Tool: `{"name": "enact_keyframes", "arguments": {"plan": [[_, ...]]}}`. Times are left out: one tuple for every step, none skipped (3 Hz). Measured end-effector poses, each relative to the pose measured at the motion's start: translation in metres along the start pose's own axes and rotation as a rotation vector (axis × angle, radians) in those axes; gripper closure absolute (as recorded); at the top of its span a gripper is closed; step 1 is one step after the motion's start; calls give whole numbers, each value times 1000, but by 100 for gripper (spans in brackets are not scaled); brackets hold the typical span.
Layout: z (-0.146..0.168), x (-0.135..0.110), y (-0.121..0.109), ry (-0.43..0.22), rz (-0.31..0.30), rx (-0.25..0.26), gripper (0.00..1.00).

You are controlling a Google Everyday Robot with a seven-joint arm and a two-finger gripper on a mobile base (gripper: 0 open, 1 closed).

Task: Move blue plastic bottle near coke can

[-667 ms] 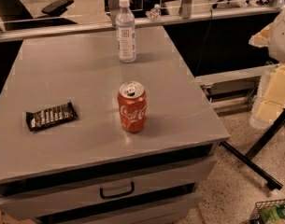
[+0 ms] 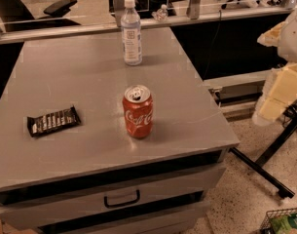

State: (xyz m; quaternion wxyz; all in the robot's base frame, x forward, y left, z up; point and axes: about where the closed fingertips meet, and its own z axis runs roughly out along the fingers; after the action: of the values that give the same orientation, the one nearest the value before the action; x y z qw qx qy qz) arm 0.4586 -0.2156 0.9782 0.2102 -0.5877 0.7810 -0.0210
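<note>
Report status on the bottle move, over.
Copy: gripper out right of the table, off everything. The blue plastic bottle upright at far edge, apart from coke can. Nothing between them; candy bar off left.

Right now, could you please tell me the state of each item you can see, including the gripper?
blue plastic bottle: upright, cap on, at the far edge of the table.
coke can: upright, nearer the front, apart from the bottle.
candy bar: lying flat on the left side.
drawer: looks closed.
gripper: off the table at the right of the view, touching none of these.
</note>
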Motion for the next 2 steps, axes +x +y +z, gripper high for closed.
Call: {"name": "enact_keyframes", "arguments": {"plan": [[41, -1, -19, -184, 79, -4, 0], [83, -21, -47, -433, 164, 7, 0]]}}
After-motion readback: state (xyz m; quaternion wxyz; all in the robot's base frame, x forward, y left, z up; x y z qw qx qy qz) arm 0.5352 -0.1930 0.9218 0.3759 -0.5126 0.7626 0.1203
